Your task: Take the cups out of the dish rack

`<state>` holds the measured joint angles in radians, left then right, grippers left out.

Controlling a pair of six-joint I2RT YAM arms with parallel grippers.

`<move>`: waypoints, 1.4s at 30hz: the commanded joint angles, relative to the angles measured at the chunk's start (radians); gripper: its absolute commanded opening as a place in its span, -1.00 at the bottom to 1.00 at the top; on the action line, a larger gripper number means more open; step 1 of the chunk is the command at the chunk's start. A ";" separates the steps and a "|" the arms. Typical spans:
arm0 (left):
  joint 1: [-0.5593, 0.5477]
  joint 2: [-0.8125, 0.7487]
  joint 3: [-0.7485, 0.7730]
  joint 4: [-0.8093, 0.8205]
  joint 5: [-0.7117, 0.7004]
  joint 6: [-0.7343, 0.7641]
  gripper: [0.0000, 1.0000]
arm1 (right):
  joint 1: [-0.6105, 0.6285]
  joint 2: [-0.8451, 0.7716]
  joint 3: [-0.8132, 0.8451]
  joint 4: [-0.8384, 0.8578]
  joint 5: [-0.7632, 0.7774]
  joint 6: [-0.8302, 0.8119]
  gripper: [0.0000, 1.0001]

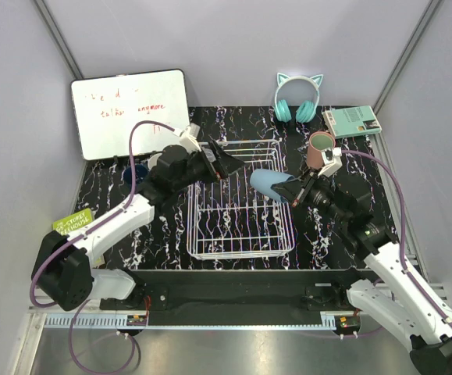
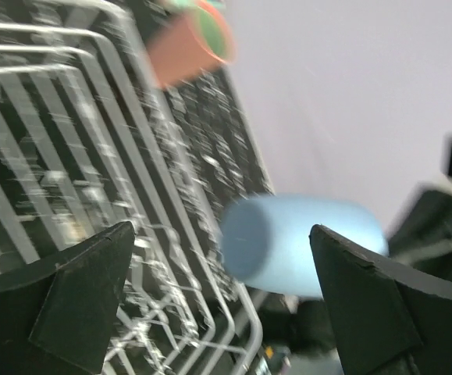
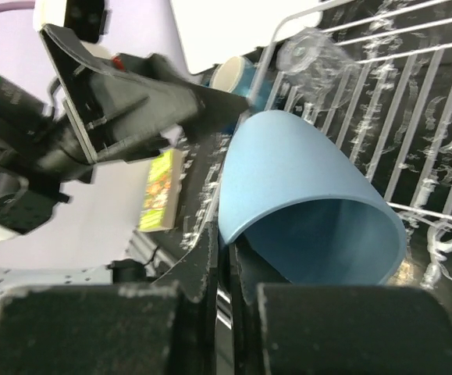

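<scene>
The white wire dish rack (image 1: 241, 226) stands mid-table. My right gripper (image 1: 296, 190) is shut on the rim of a light-blue cup (image 1: 268, 183), holding it on its side above the rack's right edge. In the right wrist view, one finger of the gripper (image 3: 227, 258) is inside the cup (image 3: 304, 195) and one outside. A clear glass (image 3: 311, 55) lies in the rack. My left gripper (image 1: 226, 164) hangs open and empty over the rack's far left corner, facing the blue cup (image 2: 304, 242). A salmon-pink cup (image 1: 319, 148) with green inside stands right of the rack.
A whiteboard (image 1: 128, 113) leans at the back left. Teal headphones (image 1: 297, 98) and a teal book (image 1: 352, 121) lie at the back right. A green-yellow book (image 1: 73, 221) sits at the left edge. A teal mug (image 3: 237, 74) and a dark mug (image 1: 126, 173) stand left of the rack.
</scene>
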<state>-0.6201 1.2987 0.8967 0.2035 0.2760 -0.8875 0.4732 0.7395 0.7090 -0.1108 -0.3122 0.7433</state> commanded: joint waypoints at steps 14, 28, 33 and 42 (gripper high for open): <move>0.046 -0.191 -0.005 -0.486 -0.448 -0.030 0.98 | -0.037 0.638 0.932 -0.628 0.812 -0.234 -1.00; 0.046 -0.265 -0.070 -0.616 -0.495 -0.051 0.98 | -0.271 1.207 1.661 -1.075 0.667 -0.091 -1.00; 0.046 -0.219 -0.067 -0.627 -0.454 -0.051 0.98 | -0.274 1.313 1.774 -1.147 0.641 -0.085 -1.00; 0.046 -0.202 -0.071 -0.638 -0.455 -0.047 0.98 | -0.275 1.315 1.681 -1.130 0.693 -0.087 -1.00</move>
<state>-0.5720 1.0954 0.8238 -0.4446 -0.1875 -0.9352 0.1955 2.0686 2.4168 -1.2392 0.3466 0.6487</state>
